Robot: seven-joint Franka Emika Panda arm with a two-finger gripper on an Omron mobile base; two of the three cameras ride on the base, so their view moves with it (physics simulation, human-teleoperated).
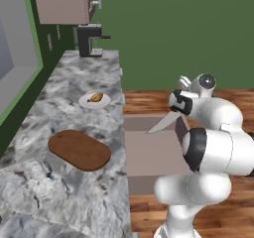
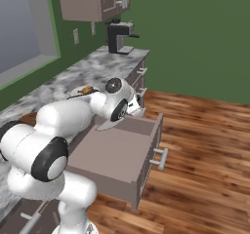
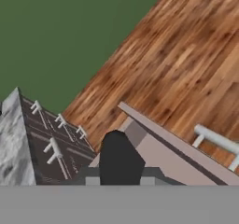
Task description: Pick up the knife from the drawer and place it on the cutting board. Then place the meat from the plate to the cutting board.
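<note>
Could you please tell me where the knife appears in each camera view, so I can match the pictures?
Left base view: knife, right of centre, blade slanting down-left from the claw over the open drawer.
Right base view: knife, centre, blade poking out below the wrist.
Hand view: its black handle, bottom centre.
Shared landmark: the drawer.

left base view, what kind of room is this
A kitchen, rendered in simulation. A marble counter carries a coffee machine, a cutting board and a plate of meat, with an open drawer and wall cabinets.
</note>
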